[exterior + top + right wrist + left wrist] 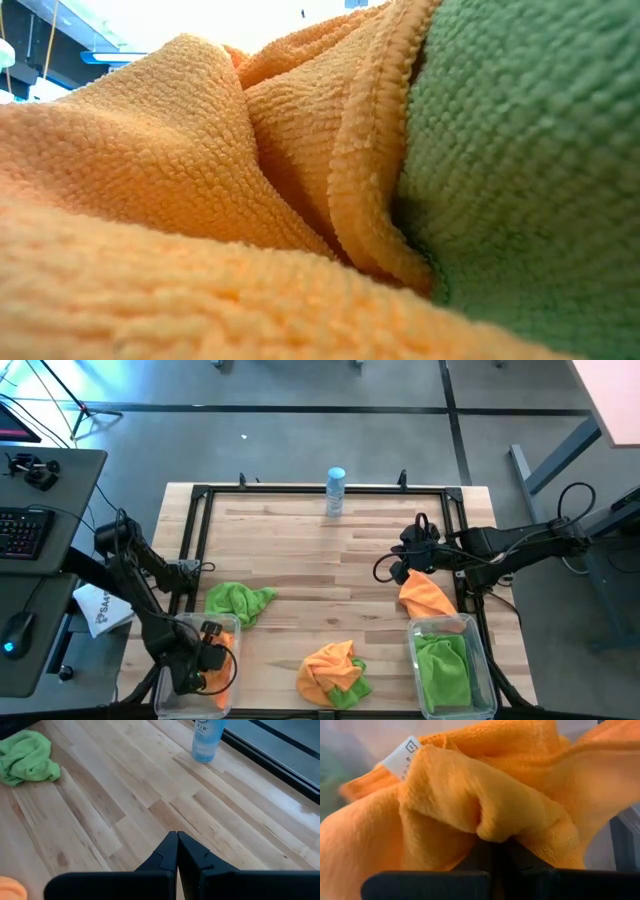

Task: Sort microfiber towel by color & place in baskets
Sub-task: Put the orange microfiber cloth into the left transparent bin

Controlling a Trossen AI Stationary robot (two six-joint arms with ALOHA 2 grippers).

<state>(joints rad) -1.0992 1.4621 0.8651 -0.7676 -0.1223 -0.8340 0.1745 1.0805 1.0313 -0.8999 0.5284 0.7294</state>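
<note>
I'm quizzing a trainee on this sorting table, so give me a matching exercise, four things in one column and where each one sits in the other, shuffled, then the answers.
Things:
1. bottle
2. left gripper
3. loose green towel
4. right basket

Places or states:
A. holds a green towel inside it
B. stands at the table's far edge, centre
C. shut on an orange towel over the left basket
D. lies on the wood just beyond the left basket

Pairs: 1-B, 2-C, 3-D, 4-A
</note>
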